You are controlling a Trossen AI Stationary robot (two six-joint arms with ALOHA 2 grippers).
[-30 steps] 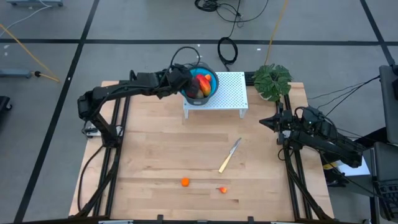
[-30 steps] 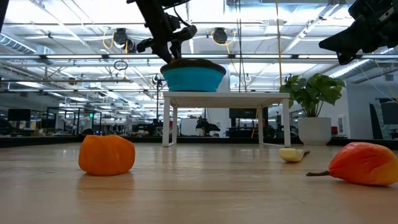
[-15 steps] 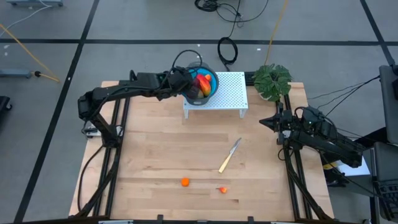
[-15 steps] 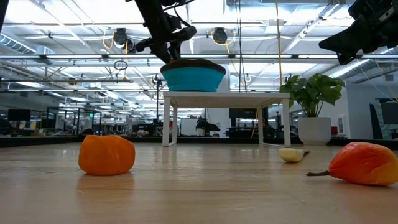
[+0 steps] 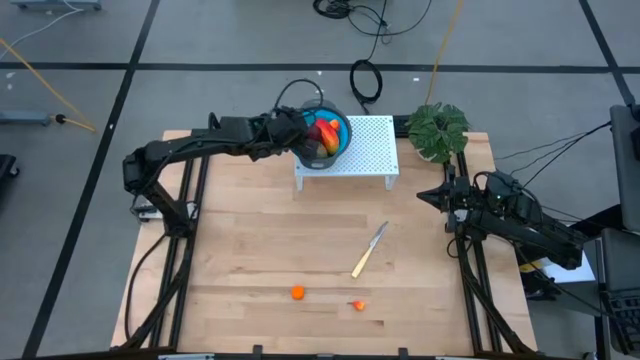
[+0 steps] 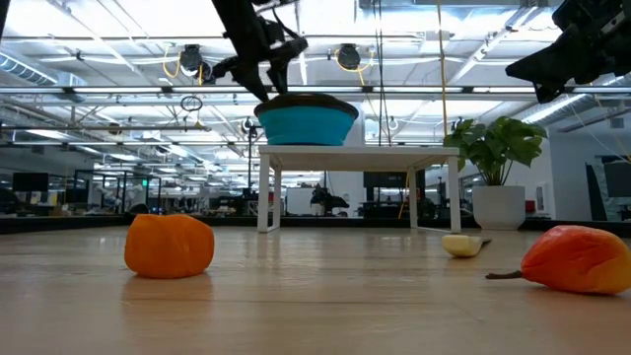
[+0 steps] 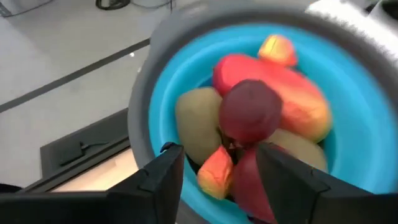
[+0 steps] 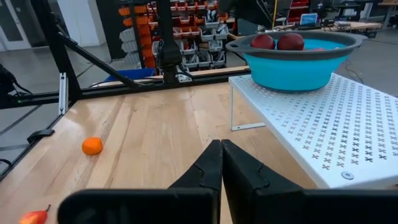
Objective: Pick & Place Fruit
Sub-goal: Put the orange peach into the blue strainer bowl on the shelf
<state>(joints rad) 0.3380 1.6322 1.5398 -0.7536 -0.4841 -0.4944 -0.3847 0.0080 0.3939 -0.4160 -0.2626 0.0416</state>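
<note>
Over the blue bowl [image 5: 325,135] at twelve o'clock on the worktop [image 5: 250,250], my left end effector [image 7: 221,171] hangs released above piled fruit [image 7: 249,112]. Two orange pieces [image 5: 297,293] wait at six: light, smooth, likely slippery, so pinch mid-body.

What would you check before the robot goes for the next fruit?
1. Left claw open and empty over the bowl: ok.
2. Fruit sits inside the bowl, none on its rim: ok.
3. Bowl stands level on the white stand: ok.
4. Two orange fruits lie on the table, waiting to be picked: not ok.
5. Knife lies apart from those fruits: ok.
6. Right claw shut, parked at the table's right edge, out of the way: ok.
</note>
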